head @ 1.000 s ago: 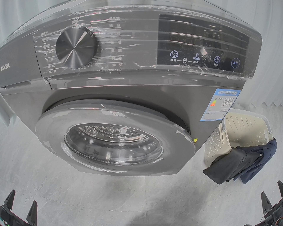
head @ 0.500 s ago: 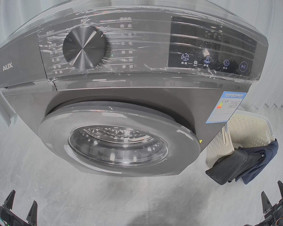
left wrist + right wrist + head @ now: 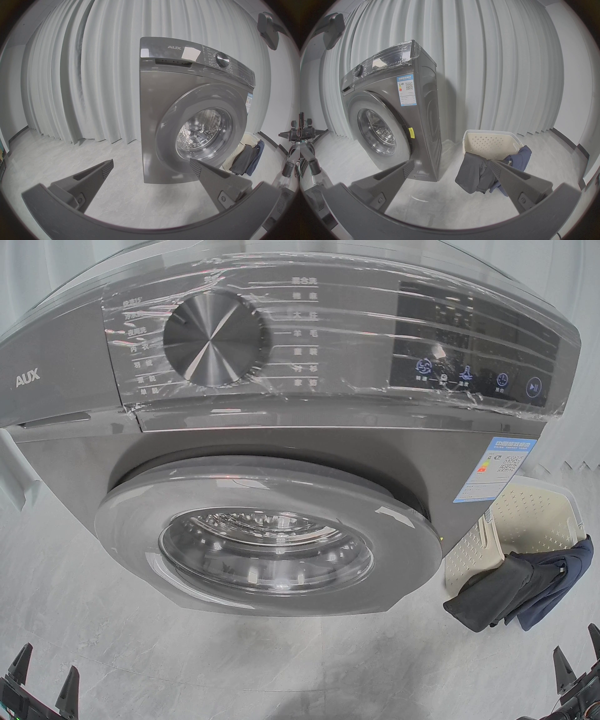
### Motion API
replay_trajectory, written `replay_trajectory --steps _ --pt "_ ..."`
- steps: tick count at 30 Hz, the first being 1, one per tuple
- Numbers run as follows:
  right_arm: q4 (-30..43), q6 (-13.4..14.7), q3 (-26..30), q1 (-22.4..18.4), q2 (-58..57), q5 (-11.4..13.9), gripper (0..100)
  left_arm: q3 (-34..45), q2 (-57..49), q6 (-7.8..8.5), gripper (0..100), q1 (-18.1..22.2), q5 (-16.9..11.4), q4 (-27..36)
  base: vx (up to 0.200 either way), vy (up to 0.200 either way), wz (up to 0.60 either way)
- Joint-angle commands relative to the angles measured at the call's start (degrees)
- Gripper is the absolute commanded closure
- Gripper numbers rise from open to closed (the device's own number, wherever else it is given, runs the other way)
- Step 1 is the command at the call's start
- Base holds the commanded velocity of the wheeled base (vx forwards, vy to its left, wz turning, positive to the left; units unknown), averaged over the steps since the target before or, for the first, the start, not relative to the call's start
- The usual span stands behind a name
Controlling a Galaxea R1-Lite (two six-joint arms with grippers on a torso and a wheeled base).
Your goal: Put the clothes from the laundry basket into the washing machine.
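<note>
The grey washing machine [image 3: 281, 427] stands in front of me with its round glass door [image 3: 269, 546] shut. To its right on the floor is the cream laundry basket [image 3: 537, 515], with a dark grey garment [image 3: 494, 599] and a navy garment [image 3: 559, 584] draped over its front rim. My left gripper [image 3: 44, 674] hangs low at the near left, open and holding nothing. My right gripper [image 3: 578, 655] is low at the near right, open and holding nothing, a short way in front of the basket. The right wrist view faces the basket [image 3: 493, 142] and the grey garment [image 3: 473, 172].
Pale tiled floor [image 3: 250, 665] lies between me and the machine. A white pleated curtain [image 3: 493, 62] runs behind the machine and basket. Plastic film covers the control panel [image 3: 350, 334] with its dial [image 3: 212, 337].
The whole head picture has slid to the right, so the camera has moved. Both grippers keep their places and stay open; the clothes and the door are unchanged.
</note>
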Motion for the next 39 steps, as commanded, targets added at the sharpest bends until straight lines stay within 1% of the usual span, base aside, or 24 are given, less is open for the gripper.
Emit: replay_trajectory --steps 1,8,12,18,20,21,23,24,25,26,27,28,29,30,31,33,34,35,37,38,39 --pt "-0.12 0.13 1.01 0.15 -1.04 0.02 0 1.01 -0.77 -0.01 0 0.04 0.03 -0.01 0.000 0.200 0.00" --pt "-0.03 0.22 1.01 0.15 -1.04 0.02 0 1.01 -0.77 0.16 0 0.04 0.03 -0.01 0.000 0.200 0.00" --pt "-0.12 0.22 1.01 0.15 -1.04 -0.07 0 1.01 -0.77 0.34 0 0.04 0.12 -0.01 0.000 0.000 0.00" --pt "0.32 -0.57 0.84 -0.02 -0.95 0.20 0 1.01 -0.77 0.42 0 0.04 0.12 -0.01 0.000 0.000 0.00" --pt "-0.21 -1.80 1.01 -0.02 -1.04 1.16 0 1.01 -0.77 0.42 0 0.04 0.12 -0.01 0.000 0.000 0.00" --pt "-0.21 -1.80 1.01 -0.02 -1.04 1.16 0 1.01 -0.77 0.42 0 0.04 0.12 -0.01 0.000 0.000 0.00" --pt "-0.30 -2.33 1.01 -0.02 -1.04 2.22 0 1.01 -0.77 0.42 0 0.04 0.12 -0.01 0.000 0.000 0.00" --pt "-0.30 -2.33 1.01 -0.02 -1.04 2.22 0 1.01 -0.77 0.42 0 0.04 0.12 -0.01 0.000 0.000 0.00" --pt "-3.28 -2.68 -1.80 0.06 -1.04 2.48 0 1.01 -0.77 0.42 0 0.04 0.12 -0.01 0.000 0.000 0.00" --pt "-4.25 -2.59 -5.05 0.06 -0.95 2.66 0 1.01 -0.77 0.42 0 0.04 0.12 -0.01 0.000 0.000 0.00" --pt "-4.34 -2.59 -9.36 0.24 0.19 3.27 0 1.01 -0.77 0.42 0 0.04 0.12 -0.01 0.000 0.000 0.00" --pt "-3.81 -2.59 -12.08 0.33 2.13 3.89 0 1.01 -0.77 0.51 0 0.04 0.12 -0.01 0.000 0.000 0.00" --pt "-2.93 -2.68 -14.19 0.33 4.85 4.94 0 1.01 -0.77 0.51 0 0.04 0.12 -0.01 0.000 0.000 0.00" --pt "-2.93 -2.68 -14.19 0.33 4.85 4.94 0 1.01 -0.77 0.51 0 0.04 0.12 -0.01 0.000 0.000 0.00" --pt "-1.44 -2.68 -15.69 0.42 9.42 8.28 0 1.01 -0.77 0.42 0 0.04 0.12 -0.01 0.000 0.000 0.00" --pt "-1.97 -2.86 -15.16 0.42 15.84 12.24 0 1.01 -0.77 0.42 0 0.04 0.12 -0.01 0.000 0.000 0.00" --pt "-1.97 -2.86 -15.07 0.42 16.37 12.41 0 1.01 -0.77 0.42 0 0.04 0.12 -0.01 0.000 0.000 0.00" --pt "-2.49 -3.03 -14.46 0.68 21.82 15.40 0 1.01 -0.77 0.42 0 0.04 0.03 -0.01 0.000 0.000 0.00" --pt "-3.99 -3.47 -14.37 1.47 26.56 19.27 0 1.01 -0.77 0.34 0 0.04 0.03 -0.01 0.000 0.000 0.00" --pt "-5.22 -3.56 -14.54 1.91 29.37 20.67 0 1.01 -0.77 0.34 0 0.04 0.03 -0.01 0.000 0.000 0.00" --pt "-6.27 -3.47 -14.72 2.35 31.92 21.11 0 1.01 -0.77 0.34 0 0.04 0.03 -0.01 0.000 0.000 0.00"
